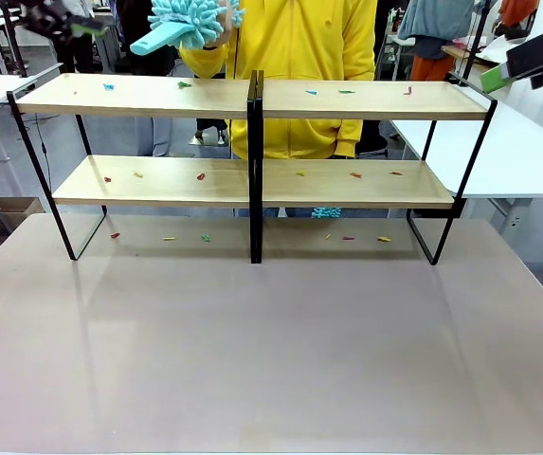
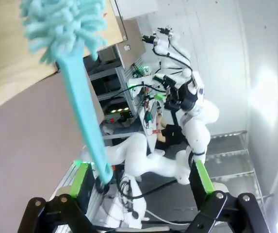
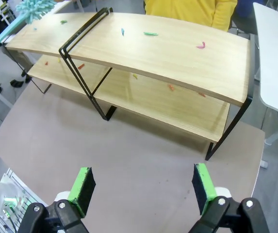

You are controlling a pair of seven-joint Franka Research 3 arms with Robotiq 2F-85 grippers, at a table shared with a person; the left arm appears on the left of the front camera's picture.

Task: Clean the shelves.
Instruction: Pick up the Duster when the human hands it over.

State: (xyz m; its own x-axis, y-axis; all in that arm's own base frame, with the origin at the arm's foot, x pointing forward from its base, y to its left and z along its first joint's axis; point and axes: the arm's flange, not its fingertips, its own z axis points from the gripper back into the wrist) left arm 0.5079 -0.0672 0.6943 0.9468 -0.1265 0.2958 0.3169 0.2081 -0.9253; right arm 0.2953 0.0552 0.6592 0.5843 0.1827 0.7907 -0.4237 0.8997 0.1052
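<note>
Grey-brown tabletop (image 1: 271, 360) | shelves (image 1: 157, 185): 2 wood tiers, blk frame, coloured scraps (image 1: 201, 176)

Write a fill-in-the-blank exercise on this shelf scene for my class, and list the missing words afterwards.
1. The shelves have ___ wooden tiers on a black frame.
2. The person behind them wears a ___ top and holds a fluffy duster.
3. The left gripper and the right gripper both have their jaws ___.
Missing words: two; yellow; open.
</note>
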